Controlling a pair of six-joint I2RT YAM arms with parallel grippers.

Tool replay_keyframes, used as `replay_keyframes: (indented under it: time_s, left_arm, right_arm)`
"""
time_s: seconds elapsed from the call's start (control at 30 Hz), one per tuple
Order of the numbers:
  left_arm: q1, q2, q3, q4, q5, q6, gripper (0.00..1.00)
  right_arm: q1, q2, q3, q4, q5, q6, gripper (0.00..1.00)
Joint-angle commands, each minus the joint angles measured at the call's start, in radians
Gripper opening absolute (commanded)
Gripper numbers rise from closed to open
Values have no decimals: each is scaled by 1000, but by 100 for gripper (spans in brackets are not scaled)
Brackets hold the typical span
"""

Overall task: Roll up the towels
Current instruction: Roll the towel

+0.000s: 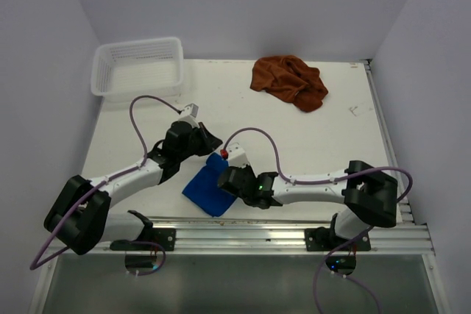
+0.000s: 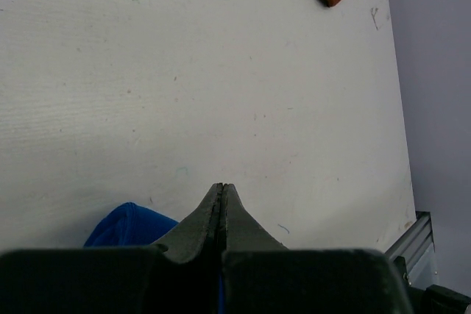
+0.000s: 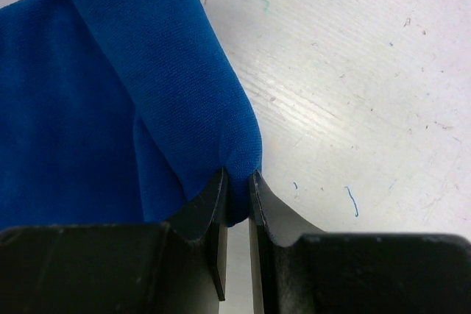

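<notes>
Top external view puts the blue towel (image 1: 206,192) at about 6 o'clock on the worktop (image 1: 316,134), near the front edge and between the two arms. The rust-brown towel (image 1: 289,83) lies crumpled at about 1 o'clock, well apart from it.

Rolling of the blue towel looks to be the step in hand, and at an early stage. In the right wrist view a thick rounded fold of blue cloth runs from 12 o'clock down to the right pincer (image 3: 237,179), which pinches the end of that fold. The rest of the towel lies flat toward 9 o'clock.

The left pincer (image 2: 222,190) is pressed together with nothing visible between its tips. It hovers over bare worktop, with a bulge of blue cloth just beside it at 8 o'clock.

The next move probably calls for turning the pinched fold over the flat part, keeping the roll tight and even. The left pincer would likely need to steady the other end. The brown towel looks untouched, so roughly half the task or more remains.

Count: two towels, one blue and one brown; one white mesh basket (image 1: 137,43) at 11 o'clock; two pincers.
</notes>
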Motion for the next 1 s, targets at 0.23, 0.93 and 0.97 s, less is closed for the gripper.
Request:
replay_keyframes:
  time_s: [0.23, 0.93, 0.97]
  left_arm:
    - [-22, -11, 19, -12, 6, -87, 0]
    - [-86, 2, -159, 158, -2, -204, 0]
    - [-89, 10, -159, 153, -5, -202, 0]
  right_arm:
    - [106, 102, 112, -146, 256, 86, 0]
    - [189, 220, 218, -229, 325, 200, 0]
    - [194, 222, 218, -229, 324, 204, 0]
